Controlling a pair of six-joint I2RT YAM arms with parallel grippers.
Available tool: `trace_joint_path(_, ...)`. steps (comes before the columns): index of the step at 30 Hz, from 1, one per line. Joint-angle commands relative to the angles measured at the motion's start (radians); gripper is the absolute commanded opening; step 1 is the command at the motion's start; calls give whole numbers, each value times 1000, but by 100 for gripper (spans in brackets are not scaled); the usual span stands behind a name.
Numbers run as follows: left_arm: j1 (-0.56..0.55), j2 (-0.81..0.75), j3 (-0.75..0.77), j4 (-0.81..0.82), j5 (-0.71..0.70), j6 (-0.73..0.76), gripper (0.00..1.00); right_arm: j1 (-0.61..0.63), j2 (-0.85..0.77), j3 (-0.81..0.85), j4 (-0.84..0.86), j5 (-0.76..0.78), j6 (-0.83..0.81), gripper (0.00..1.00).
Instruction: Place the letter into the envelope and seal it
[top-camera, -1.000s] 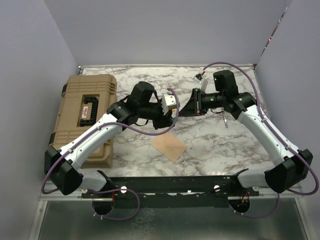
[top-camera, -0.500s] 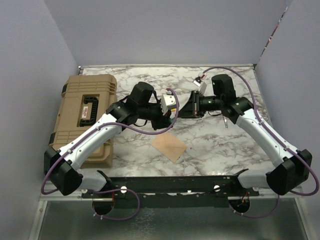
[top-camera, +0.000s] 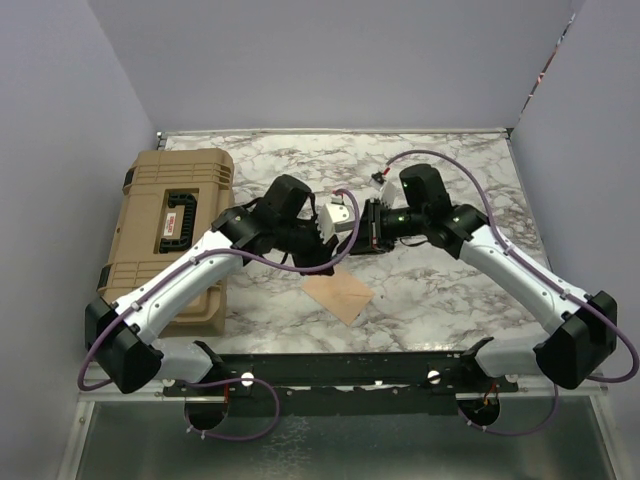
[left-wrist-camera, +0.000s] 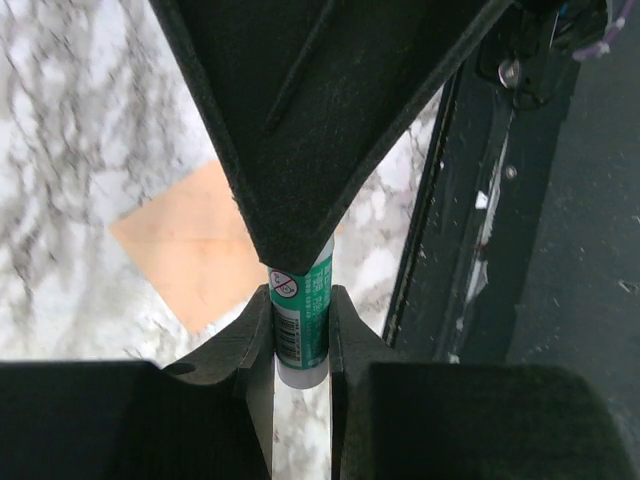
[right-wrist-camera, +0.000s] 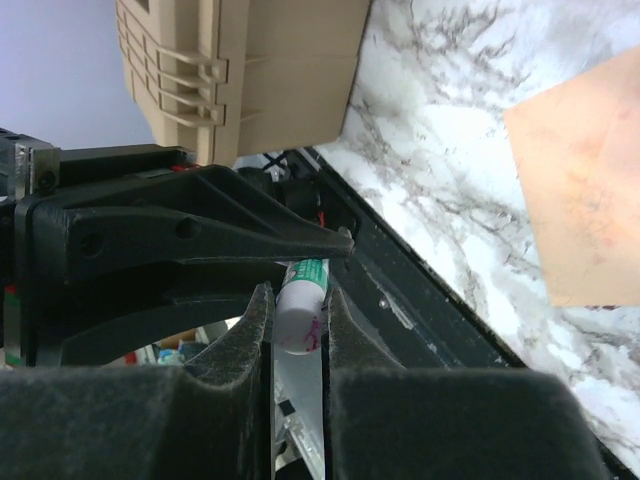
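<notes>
Left gripper (left-wrist-camera: 300, 312) and right gripper (right-wrist-camera: 298, 300) both pinch the glue stick (left-wrist-camera: 300, 325) end to end. Below it, slightly left-arm side, lies probably the envelope (top-camera: 338, 295).

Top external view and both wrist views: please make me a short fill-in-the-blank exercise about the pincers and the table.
1. The left pincer and the right pincer are both shut on one green-and-white ____.
2. The tan case lies on the robot's ____ side.
3. The table has a white and grey ____ pattern.

Missing words: glue stick; left; marble.
</notes>
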Motion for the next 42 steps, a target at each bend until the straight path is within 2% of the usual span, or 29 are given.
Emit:
trace_joint_path(1, -78, -48, 101, 783, 117, -25, 0, 158, 71, -84, 46, -92, 103, 0)
trace_joint_path(4, -78, -55, 80, 791, 90, -53, 0, 158, 60, -79, 44, -73, 113, 0)
trace_joint_path(7, -76, -88, 6, 740, 16, -58, 0, 152, 33, -27, -29, 30, 92, 3)
trace_joint_path(11, -72, -175, -160, 704, -116, -118, 0, 125, -26, 23, -120, 177, 70, 17)
trace_joint_path(14, -69, -231, -260, 688, -187, -190, 0, 107, -81, 45, -175, 294, 70, 23)
trace_joint_path(16, -68, -253, -315, 687, -228, -243, 0, 102, -104, 69, -217, 378, 70, 35)
trace_joint_path(18, -68, -259, -355, 691, -268, -322, 0, 100, -133, 91, -244, 470, 76, 47)
trace_joint_path(22, -67, -237, -440, 756, -387, -539, 0, 100, -209, 77, -263, 674, 126, 60)
trace_joint_path(26, -66, -159, -446, 751, -538, -719, 0, 100, -235, 50, -312, 798, 153, 62)
trace_joint_path(33, -65, 74, -320, 640, -790, -1002, 0, 100, -275, -46, -321, 820, 189, 61)
trace_joint_path(35, -62, 139, -290, 603, -889, -1095, 5, 100, -292, -71, -312, 818, 202, 61)
trace_joint_path(39, -29, 279, -239, 591, -951, -1247, 7, 99, -326, -114, -282, 809, 224, 60)
trace_joint_path(42, -25, 381, -195, 573, -984, -1324, 5, 100, -350, -130, -287, 814, 240, 59)
